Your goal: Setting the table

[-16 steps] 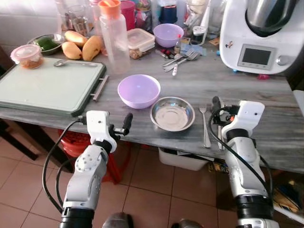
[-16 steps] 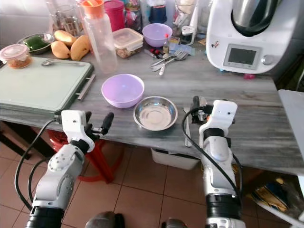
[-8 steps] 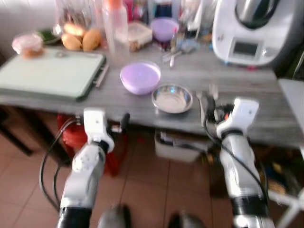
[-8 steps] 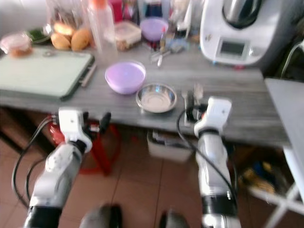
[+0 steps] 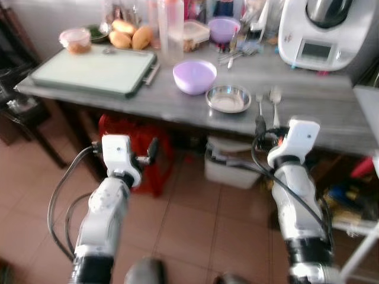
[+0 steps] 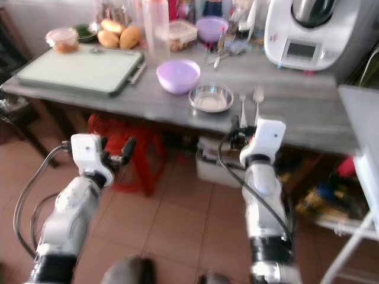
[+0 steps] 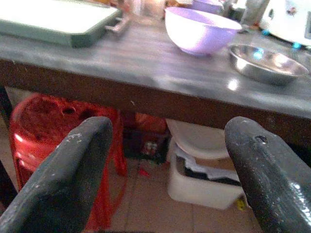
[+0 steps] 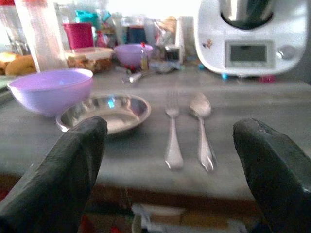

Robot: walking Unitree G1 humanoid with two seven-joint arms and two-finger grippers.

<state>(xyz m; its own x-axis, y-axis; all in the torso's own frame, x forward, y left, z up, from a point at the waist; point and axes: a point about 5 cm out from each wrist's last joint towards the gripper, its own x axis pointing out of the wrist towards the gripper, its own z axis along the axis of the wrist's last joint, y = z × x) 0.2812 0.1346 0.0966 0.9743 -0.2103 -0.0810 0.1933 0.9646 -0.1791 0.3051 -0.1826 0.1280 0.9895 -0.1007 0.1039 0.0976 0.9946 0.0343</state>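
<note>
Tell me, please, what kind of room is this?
Most likely a home kitchen. A grey table holds a white cooking machine, a purple bowl beside a steel dish, and a fork with a spoon.

The table (image 5: 177, 100) is grey with a streaked wood grain. On it stand a lilac bowl (image 5: 194, 76), a shiny silver dish (image 5: 228, 98), a silver fork (image 8: 172, 133) and spoon (image 8: 201, 130), a pale green tray (image 5: 95, 70) and a white kitchen machine (image 5: 317, 32). A red stool (image 7: 53, 141) stands on reddish-brown floor tiles (image 5: 189, 231).
</note>
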